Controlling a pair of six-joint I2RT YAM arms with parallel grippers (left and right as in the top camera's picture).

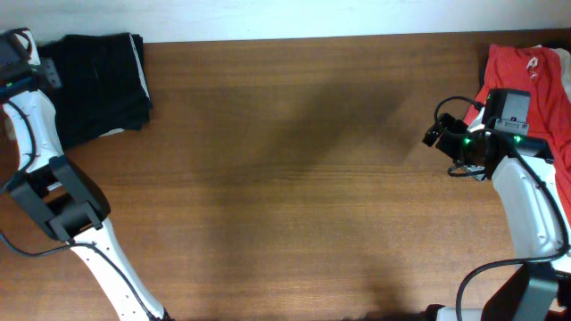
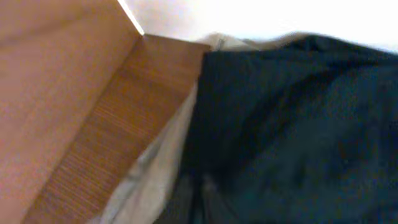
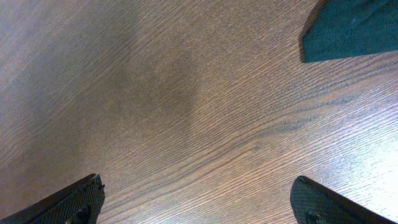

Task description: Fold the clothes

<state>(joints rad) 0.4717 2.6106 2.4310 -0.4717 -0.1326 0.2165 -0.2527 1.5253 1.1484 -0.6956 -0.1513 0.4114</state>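
The black shorts [image 1: 94,85] with a thin white side stripe lie folded at the table's far left corner. In the left wrist view the black cloth [image 2: 292,124] fills the right half of the frame and lies over khaki cloth [image 2: 155,168]. My left gripper [image 1: 18,53] is at the shorts' left edge; its fingers do not show clearly. The red white-marked top [image 1: 535,76] lies bunched at the far right corner. My right gripper [image 1: 437,134] is open and empty above bare wood, just left of the red top. Its fingertips [image 3: 199,205] are wide apart.
The brown wooden table [image 1: 285,187] runs between the two garments. A pale wall runs along its far edge [image 2: 261,18]. A corner of dark cloth [image 3: 354,28] shows at the top right of the right wrist view.
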